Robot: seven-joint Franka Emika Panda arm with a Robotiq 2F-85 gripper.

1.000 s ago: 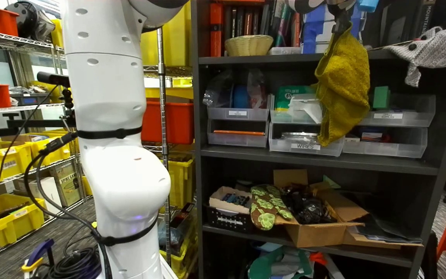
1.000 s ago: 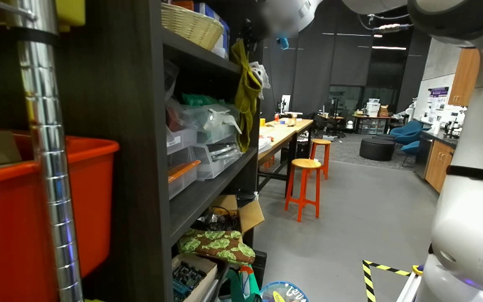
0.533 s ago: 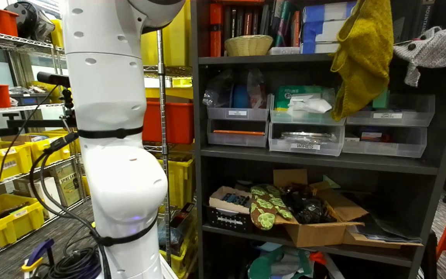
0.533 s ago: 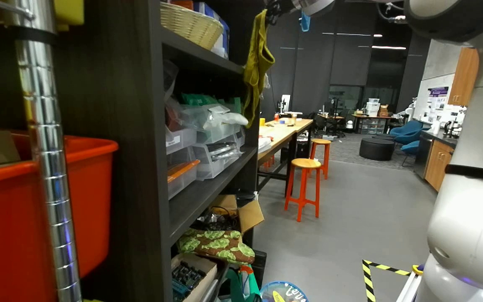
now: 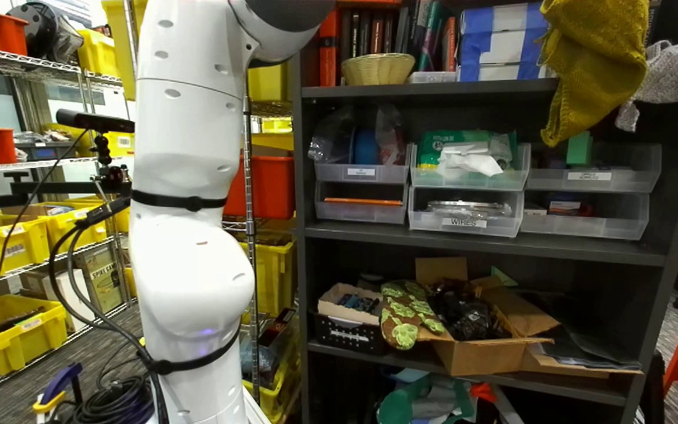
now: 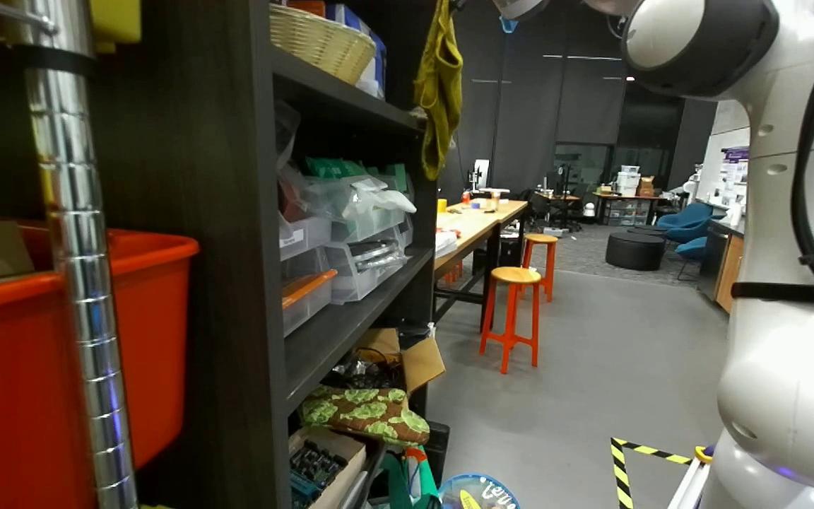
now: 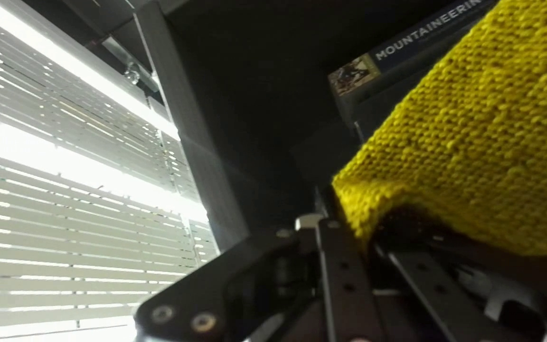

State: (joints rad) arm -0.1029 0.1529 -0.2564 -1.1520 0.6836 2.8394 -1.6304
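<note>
A grey floor [image 6: 576, 353] stretches away beside the bookcase [image 5: 486, 245]. Before its upper shelf's [image 5: 421, 92] front edge hangs the mustard cloth [image 5: 598, 65], covering part of a grey knit piece [image 5: 671, 76]; the gripper [image 7: 366, 235] has its fingers clamped on the cloth's edge.

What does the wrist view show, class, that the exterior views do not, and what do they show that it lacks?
Only the wrist view shows legible MOUNTAINEERIN lettering on a book spine and a close look at the gripper shut on an edge of the mustard-yellow knitted cloth.

Only the exterior views show, both of them, the wicker basket, clear plastic bins and open cardboard box.

Shared by all: the cloth and the dark bookcase.
</note>
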